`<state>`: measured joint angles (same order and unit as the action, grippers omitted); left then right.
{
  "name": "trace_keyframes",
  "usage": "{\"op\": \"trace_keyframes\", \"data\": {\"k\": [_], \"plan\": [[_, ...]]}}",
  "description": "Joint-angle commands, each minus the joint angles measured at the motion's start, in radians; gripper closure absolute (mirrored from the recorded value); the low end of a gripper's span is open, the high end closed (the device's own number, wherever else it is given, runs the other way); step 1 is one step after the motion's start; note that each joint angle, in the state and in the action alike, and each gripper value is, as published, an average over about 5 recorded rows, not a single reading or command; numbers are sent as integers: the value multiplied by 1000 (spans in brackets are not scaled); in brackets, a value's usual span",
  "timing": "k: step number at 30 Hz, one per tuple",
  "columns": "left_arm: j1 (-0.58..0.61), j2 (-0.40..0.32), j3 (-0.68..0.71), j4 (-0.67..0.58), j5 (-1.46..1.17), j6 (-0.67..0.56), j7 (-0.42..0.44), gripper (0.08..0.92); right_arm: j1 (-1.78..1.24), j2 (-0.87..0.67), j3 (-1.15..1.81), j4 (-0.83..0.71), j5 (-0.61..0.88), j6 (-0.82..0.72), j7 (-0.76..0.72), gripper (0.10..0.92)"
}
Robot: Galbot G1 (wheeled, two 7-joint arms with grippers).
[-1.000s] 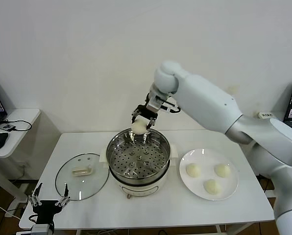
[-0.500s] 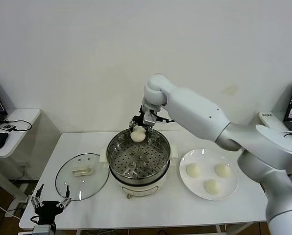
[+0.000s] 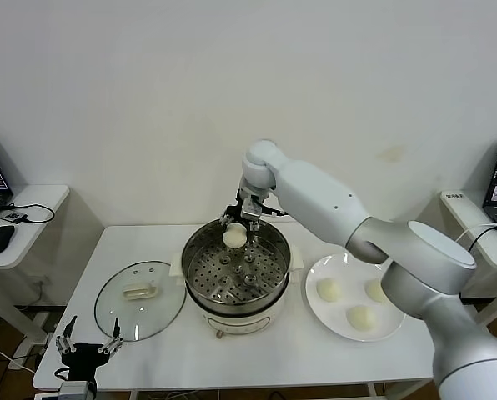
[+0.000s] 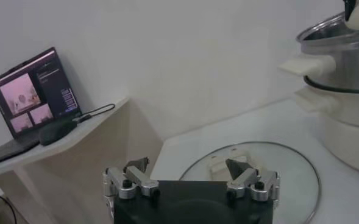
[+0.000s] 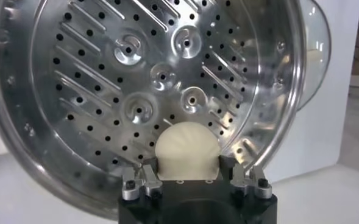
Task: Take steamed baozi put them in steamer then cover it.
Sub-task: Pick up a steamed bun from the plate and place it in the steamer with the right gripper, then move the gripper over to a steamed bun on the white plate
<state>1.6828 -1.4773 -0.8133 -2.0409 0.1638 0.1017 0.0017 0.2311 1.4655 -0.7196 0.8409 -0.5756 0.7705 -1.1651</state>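
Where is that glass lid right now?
In the head view the round clear glass lid lies flat on the white table, on the robot's left, beside the shiny steel steamer.

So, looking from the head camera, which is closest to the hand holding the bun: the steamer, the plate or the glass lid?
From the right hand:
1. Steamer, directly beneath.
2. Plate, front right.
3. Glass lid, front left, slightly farther.

The right arm is made of smooth, glossy white rounded shells joined at ball-like joints. Both grippers, right gripper and left gripper, have black bodies, silver metal finger mounts and small dark screws.
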Motion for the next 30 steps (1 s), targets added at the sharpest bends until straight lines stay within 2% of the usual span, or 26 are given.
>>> {"op": "trace_keyframes", "data": {"k": [1,6,14,17,23,30], "plan": [[0,1,2,9,0,0,-1,177,-14,30,5,-54,-20,15,23,406],[3,0,3,11,0,-1,-2,177,-18,46,8,-75,-8,5,29,397],[4,0,4,10,-1,-1,-3,177,4,10,1,-24,61,-96,18,223],[3,1,7,9,-1,0,-2,177,27,-35,-10,21,164,-151,-5,205],[-1,4,15,7,0,1,3,177,115,-202,-63,225,466,-405,-69,203],[-4,16,23,-5,-3,5,10,177,215,-488,-93,465,718,-830,-100,203]]}}
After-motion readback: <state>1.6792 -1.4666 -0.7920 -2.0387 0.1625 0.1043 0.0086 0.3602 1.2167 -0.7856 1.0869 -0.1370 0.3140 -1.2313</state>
